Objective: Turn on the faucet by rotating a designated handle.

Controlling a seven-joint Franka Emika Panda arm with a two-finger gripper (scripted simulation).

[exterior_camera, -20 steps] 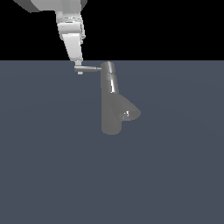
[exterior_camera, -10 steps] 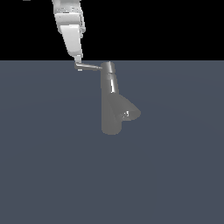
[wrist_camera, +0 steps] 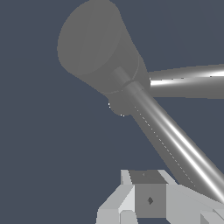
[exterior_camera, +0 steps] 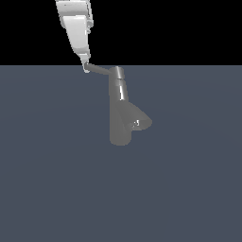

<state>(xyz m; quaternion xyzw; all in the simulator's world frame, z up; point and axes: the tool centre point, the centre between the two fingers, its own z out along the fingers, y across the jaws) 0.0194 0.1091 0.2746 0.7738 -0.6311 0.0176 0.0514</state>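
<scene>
In the exterior view the shiny grey faucet (exterior_camera: 120,111) stands upright, its cone-shaped spout (exterior_camera: 140,122) branching off low toward that view's right. The thin handle (exterior_camera: 101,69) sticks out from the top cap toward the view's left. My gripper (exterior_camera: 85,66) comes down from above with its white fingers together, and their tip touches the handle's free end without clamping it. The wrist view shows the spout (wrist_camera: 94,43) from above, with two shiny bars meeting beside it. Which of them is the handle I cannot tell. My gripper (wrist_camera: 148,201) shows at the picture's edge.
A flat dark grey-blue floor (exterior_camera: 56,179) surrounds the faucet. Nothing else stands on it in either view.
The handle's free end has swung upward in the exterior view, from just below cap level to just above it. My gripper has moved up with it, staying against the tip.
</scene>
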